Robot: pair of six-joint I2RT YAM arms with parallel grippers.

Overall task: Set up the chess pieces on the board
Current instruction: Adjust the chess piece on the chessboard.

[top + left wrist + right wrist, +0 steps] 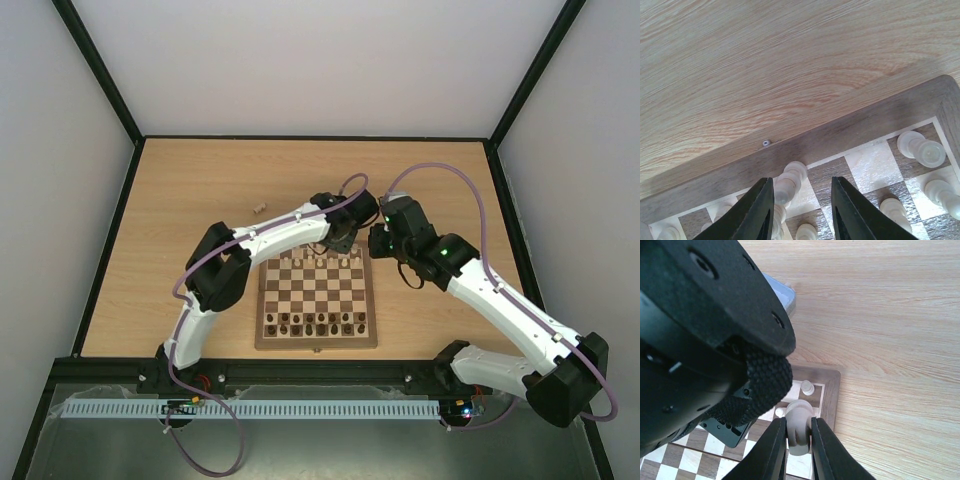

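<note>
The board [318,305] lies mid-table, with dark chess pieces [315,324] on its near rows and pale ones [320,261] on its far rows. My left gripper [802,202] hovers open over the far edge. A pale piece [786,186] stands just beside its left finger [759,210], well apart from the right finger. More pale pieces [922,150] stand to the right. My right gripper [799,440] is shut on a pale chess piece [800,425] above the board's far right corner [832,390], close to the left gripper [342,243].
One small piece [259,208] lies loose on the tabletop beyond the board's far left corner. The left arm's wrist [700,325] fills the upper left of the right wrist view, very near my right gripper [378,243]. Black-framed walls enclose the table.
</note>
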